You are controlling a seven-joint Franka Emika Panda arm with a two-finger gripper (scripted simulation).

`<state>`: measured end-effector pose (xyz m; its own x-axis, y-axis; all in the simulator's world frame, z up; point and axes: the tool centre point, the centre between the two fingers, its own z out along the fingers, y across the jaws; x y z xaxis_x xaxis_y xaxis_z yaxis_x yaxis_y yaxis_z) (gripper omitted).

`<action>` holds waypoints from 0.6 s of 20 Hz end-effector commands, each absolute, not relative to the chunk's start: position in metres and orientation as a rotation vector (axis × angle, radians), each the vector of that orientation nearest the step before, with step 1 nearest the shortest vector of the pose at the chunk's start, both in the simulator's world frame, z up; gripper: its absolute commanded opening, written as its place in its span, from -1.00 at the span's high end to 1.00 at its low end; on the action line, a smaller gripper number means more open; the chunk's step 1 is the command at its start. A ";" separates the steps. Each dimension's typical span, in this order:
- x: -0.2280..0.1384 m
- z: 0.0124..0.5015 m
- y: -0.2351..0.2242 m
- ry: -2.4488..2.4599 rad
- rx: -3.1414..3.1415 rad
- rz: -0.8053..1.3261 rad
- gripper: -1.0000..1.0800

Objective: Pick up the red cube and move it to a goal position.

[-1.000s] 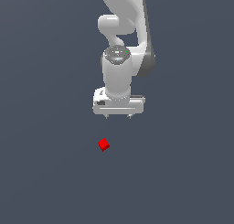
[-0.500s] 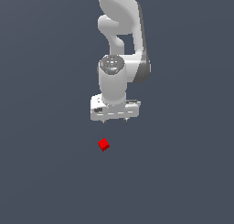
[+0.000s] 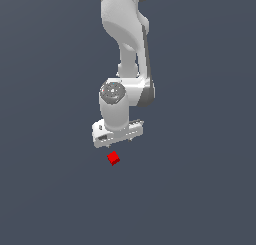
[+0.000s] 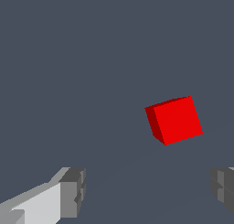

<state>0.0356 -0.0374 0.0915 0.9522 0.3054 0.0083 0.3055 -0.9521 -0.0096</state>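
Note:
The red cube lies on the dark grey floor, small and plain-faced. My white gripper hangs just above and behind it, apart from it, with nothing held. In the wrist view the red cube sits ahead of the gripper, off to one side of the gap's centre line. Both grey fingertips stand far apart, so the gripper is open. In the exterior view the fingers are mostly hidden under the hand.
The white arm rises from the hand toward the top of the exterior view. All around lies plain dark grey floor, with no other object in sight.
The hand has come down and shifted toward the exterior view's left, closing in on the red cube. The cube has stayed where it was.

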 end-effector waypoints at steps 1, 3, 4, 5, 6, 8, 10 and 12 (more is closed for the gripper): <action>0.043 0.076 -0.045 -0.582 -3.078 -0.009 -0.92; 0.049 0.065 -0.050 -0.654 -3.065 -0.007 -0.92; 0.052 0.060 -0.052 -0.687 -3.058 -0.006 -0.92; 0.055 0.055 -0.055 -0.719 -3.052 -0.006 -0.92; 0.058 0.051 -0.056 -0.748 -3.046 -0.005 -0.92; 0.063 0.042 -0.060 -0.801 -3.033 -0.004 -0.92; 0.068 0.035 -0.062 -0.847 -3.022 -0.003 -0.92; 0.072 0.030 -0.064 -0.884 -3.013 -0.002 -0.92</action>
